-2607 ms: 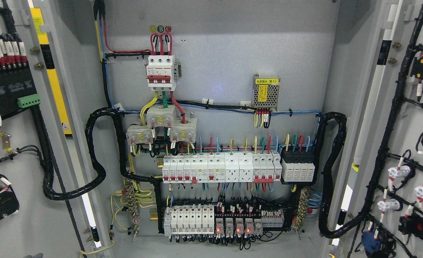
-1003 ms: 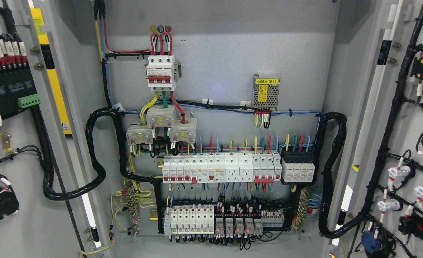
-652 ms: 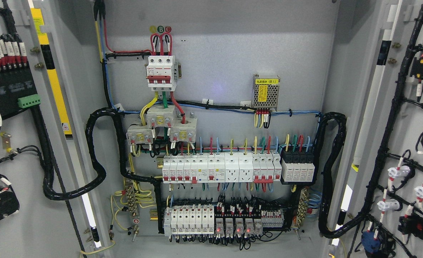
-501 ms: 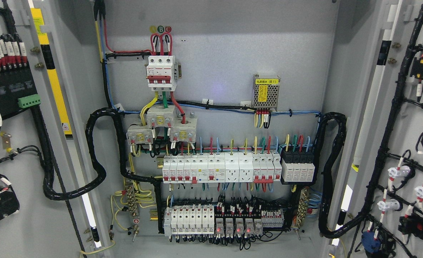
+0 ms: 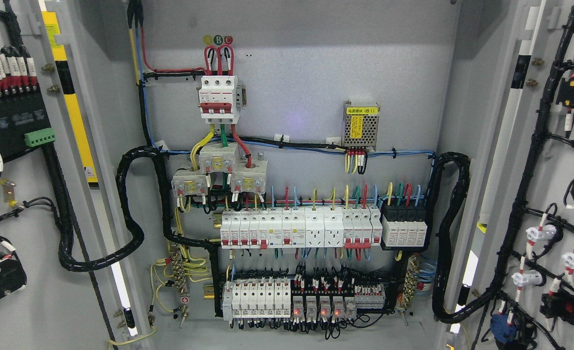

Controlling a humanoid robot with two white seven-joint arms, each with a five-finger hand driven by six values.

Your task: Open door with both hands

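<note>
both doors stand open, left door [image 5: 29, 311] and right door [image 5: 549, 160] flanking the power module [image 5: 360, 125], its yellow label ending "(b1)"; neither robot hand shows, state unknowable.

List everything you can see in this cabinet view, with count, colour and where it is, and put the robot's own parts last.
Left door: one, grey, swung open at left, inner face wired.
Right door: one, grey, swung open at right, inner face wired.
Main breaker: one, white with red levers, upper left of back panel.
Power supply module: one, metal with yellow label, upper right of back panel.
Upper breaker row: one, mostly white, black block at its right end, mid panel.
Lower breaker row: one, white and black with red lights, bottom of panel.
Black cable conduits: two, looping at either side of the panel.
Robot hands: neither in view.
</note>
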